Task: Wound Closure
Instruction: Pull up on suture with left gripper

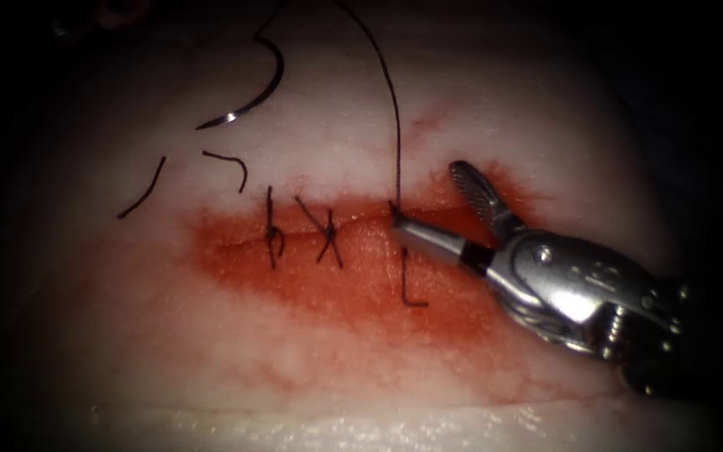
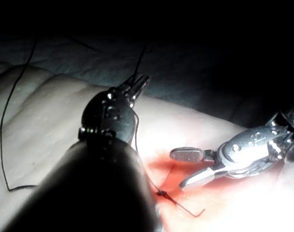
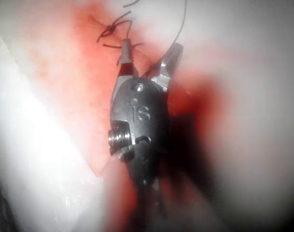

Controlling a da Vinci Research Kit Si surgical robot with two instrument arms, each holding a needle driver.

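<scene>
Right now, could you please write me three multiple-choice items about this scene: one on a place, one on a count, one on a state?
1. Where is the curved steel needle?
A free on the pale pork tissue, above-left of the red cut
B driven into the cut
C hanging in air

2. How many tied dark stitches lie left of the right tool?
A none
B two
C five

3. The right tool's ribbed metal fingers are:
A open, empty
B shut on the needle
C shut on tissue

Key:
1A, it lies unheld, outside the tissue.
2B, two knots cross the cut.
3A, they gape beside the black thread, which the left tool grips.
</scene>
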